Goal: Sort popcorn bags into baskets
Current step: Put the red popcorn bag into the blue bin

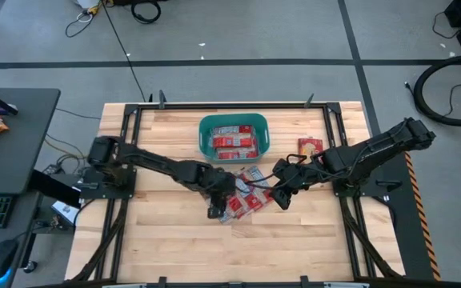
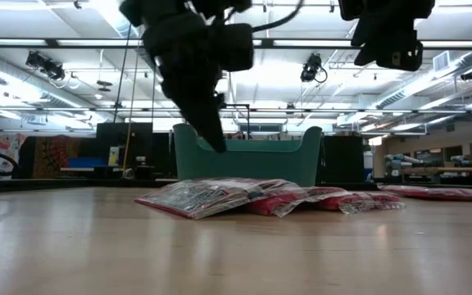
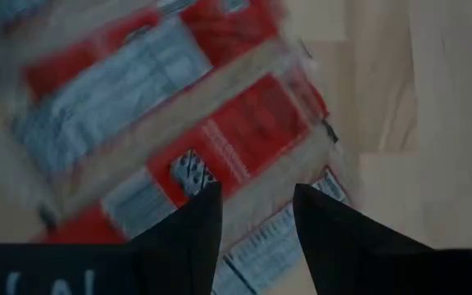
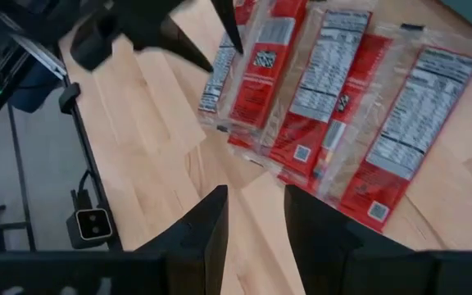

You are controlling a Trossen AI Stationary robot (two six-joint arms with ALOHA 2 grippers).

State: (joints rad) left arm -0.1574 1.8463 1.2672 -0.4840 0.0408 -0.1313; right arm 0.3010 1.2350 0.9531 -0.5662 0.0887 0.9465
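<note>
We centre the left gripper [image 3: 256, 215], fingers apart and empty, on the popcorn bags [image 1: 242, 200] directly beneath it, and pinch one edge only; the teal tub [image 1: 234, 136] stands beyond.

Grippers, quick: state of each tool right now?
Left tool: open, empty, over the loose popcorn bags.
Right tool: open, empty, beside the same bags.
</note>
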